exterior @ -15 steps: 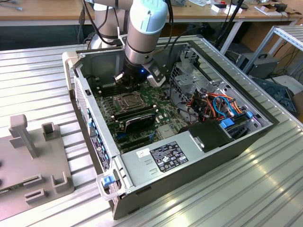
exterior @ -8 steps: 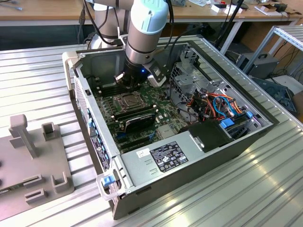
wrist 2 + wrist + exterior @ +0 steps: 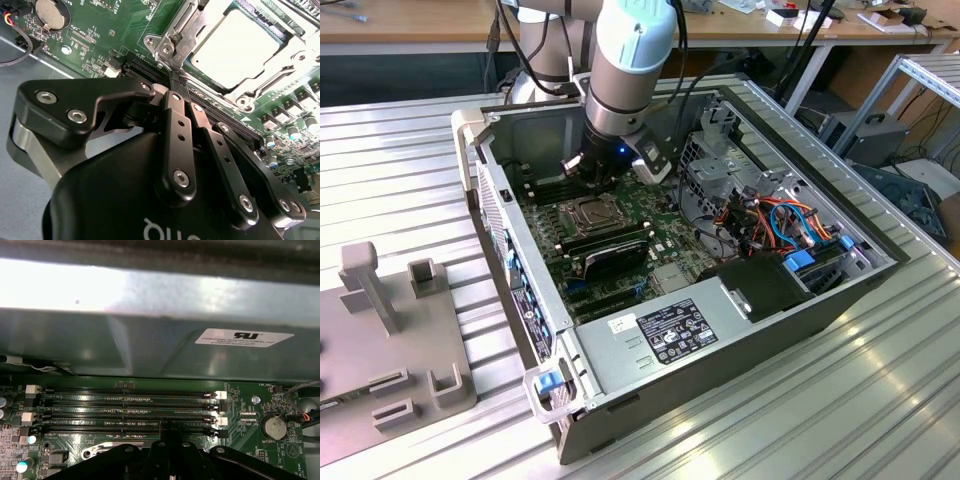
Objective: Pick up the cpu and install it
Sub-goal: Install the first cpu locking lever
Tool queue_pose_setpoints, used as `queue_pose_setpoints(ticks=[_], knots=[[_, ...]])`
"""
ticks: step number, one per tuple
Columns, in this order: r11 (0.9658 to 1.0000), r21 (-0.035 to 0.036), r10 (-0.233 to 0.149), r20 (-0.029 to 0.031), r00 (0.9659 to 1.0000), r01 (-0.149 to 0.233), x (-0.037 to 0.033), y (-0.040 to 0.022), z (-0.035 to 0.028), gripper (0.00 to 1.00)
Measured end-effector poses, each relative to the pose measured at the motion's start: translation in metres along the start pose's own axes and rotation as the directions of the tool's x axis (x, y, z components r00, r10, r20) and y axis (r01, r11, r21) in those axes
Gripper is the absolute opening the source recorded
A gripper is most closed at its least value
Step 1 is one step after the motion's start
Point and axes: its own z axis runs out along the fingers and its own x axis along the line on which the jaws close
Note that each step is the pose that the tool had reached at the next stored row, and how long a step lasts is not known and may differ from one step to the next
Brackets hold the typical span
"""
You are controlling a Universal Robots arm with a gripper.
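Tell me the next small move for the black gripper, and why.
Probably a small lift straight up. The flat silver-grey square cpu already lies inside its metal-framed socket, and the black gripper, shut, hangs beside it over the long black memory slots.

Grey tubular arm [image 3: 620, 75] with pale blue joint cap, black cable alongside, small blue light just above the gripper [image 3: 172, 90]; gripper matte black, angular linkage bars fixed with silver socket-head screws, glossy black body behind them bearing white lettering, silver ring at its base.
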Motion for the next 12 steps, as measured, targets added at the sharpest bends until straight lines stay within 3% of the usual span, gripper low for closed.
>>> queue_pose_setpoints(ticks=[4,12], knots=[[1.0,-0.0061,0.001,0.0004,1.0,-0.001,0.0,-0.0003,0.0001,0.11],[1.0,-0.0067,0.001,0.0003,1.0,-0.001,-0.0001,-0.0001,-0.0011,0.11]])
